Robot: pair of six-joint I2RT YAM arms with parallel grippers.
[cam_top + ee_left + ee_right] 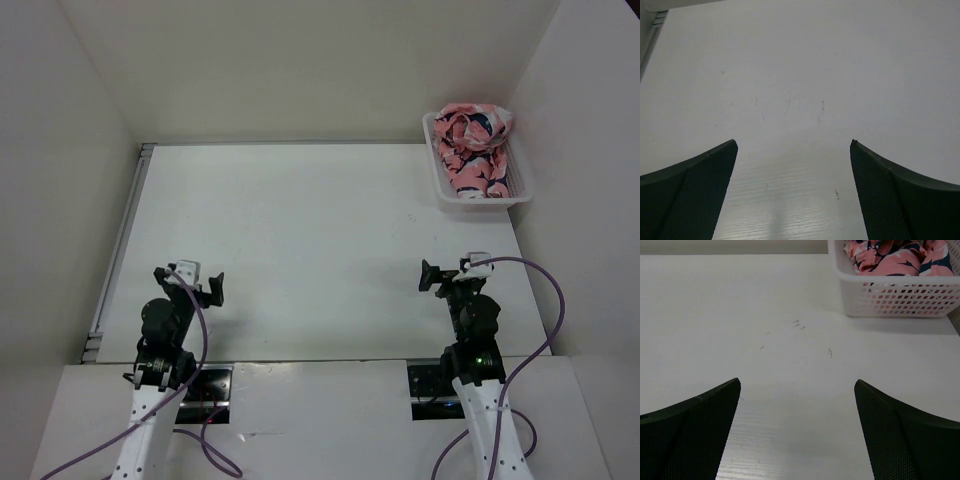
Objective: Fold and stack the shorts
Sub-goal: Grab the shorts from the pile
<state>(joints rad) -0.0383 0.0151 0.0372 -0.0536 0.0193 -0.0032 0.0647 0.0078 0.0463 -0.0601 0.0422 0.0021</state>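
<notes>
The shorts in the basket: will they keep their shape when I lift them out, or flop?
Probably floppy: the shorts lie crumpled in folds, heaped above the rim of the basket, so they would likely drape and unfurl when lifted. Likely light, being thin-looking fabric. The mesh basket looks light too; a snagged pull might drag it.

Overhead and wrist views share table [300, 220].

The white table [300, 230] has a matte top with a few small dark marks [799, 324] and faint scratches. A white mesh basket [890, 297] stands directly on it at the far right corner, close to the right wall.
</notes>
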